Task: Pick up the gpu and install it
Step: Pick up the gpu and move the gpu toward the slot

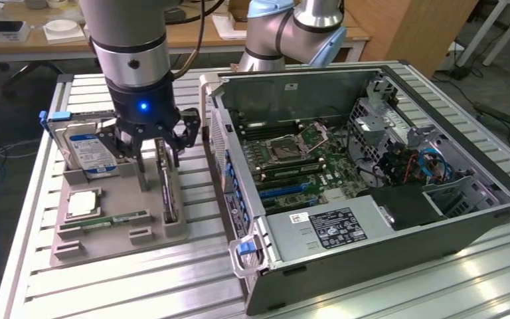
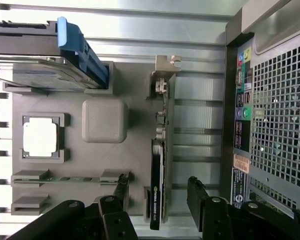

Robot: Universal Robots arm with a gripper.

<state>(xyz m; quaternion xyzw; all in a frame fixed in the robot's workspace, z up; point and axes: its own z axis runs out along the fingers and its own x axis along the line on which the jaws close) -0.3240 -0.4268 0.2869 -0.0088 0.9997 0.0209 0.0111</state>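
Observation:
The gpu (image 1: 167,189) stands on its edge in a slot of the grey holder tray (image 1: 104,234), beside the open computer case (image 1: 370,166). From the wrist view it is a slim dark strip (image 2: 160,150) with a silvery bracket (image 2: 165,67) at one end. My gripper (image 1: 156,151) hangs just above the card and is open. Its two black fingers (image 2: 121,190) straddle the card's dark end, one on each side, with a gap to both. Nothing is held.
The tray also holds a blue-labelled hard drive (image 1: 91,153), a square processor (image 1: 84,203) and a green memory stick (image 1: 113,219). The case's motherboard (image 1: 304,166) lies exposed, with its power supply (image 1: 326,229) at the front. A second arm's base (image 1: 281,33) stands behind the case.

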